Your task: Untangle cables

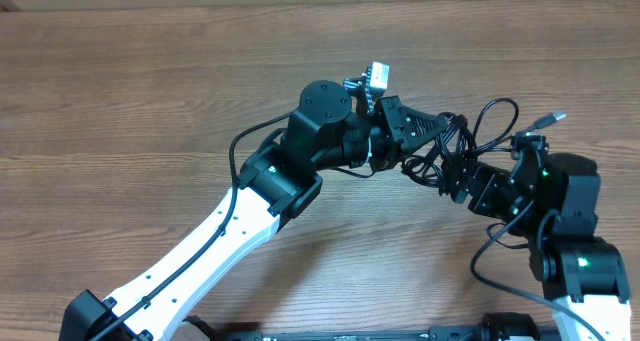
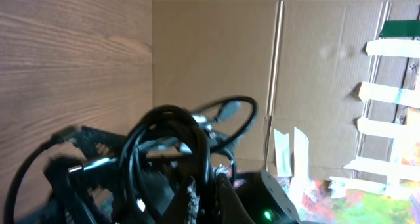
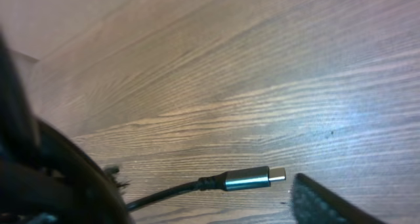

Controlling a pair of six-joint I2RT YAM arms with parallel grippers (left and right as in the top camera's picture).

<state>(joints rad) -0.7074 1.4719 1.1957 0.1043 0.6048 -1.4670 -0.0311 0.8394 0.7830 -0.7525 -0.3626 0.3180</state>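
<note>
The cables (image 1: 455, 146) are a tangle of thin black cords held above the wooden table between my two grippers. One loop (image 1: 497, 105) sticks up to the right, and a silver-tipped plug (image 1: 552, 117) points right. My left gripper (image 1: 435, 131) is shut on the tangle from the left. In the left wrist view the looped cords (image 2: 167, 129) bunch right in front of its jaws (image 2: 203, 198). My right gripper (image 1: 464, 181) reaches into the tangle from the lower right. In the right wrist view its fingers (image 3: 210, 201) stand apart, with a metal USB-C plug (image 3: 248, 179) lying between them.
The wooden table (image 1: 150, 81) stretches all around the arms. A cardboard wall (image 2: 216, 53) with strips of pale and green tape (image 2: 394, 50) stands at the far edge. Thicker black wiring runs along the right arm (image 1: 500, 251).
</note>
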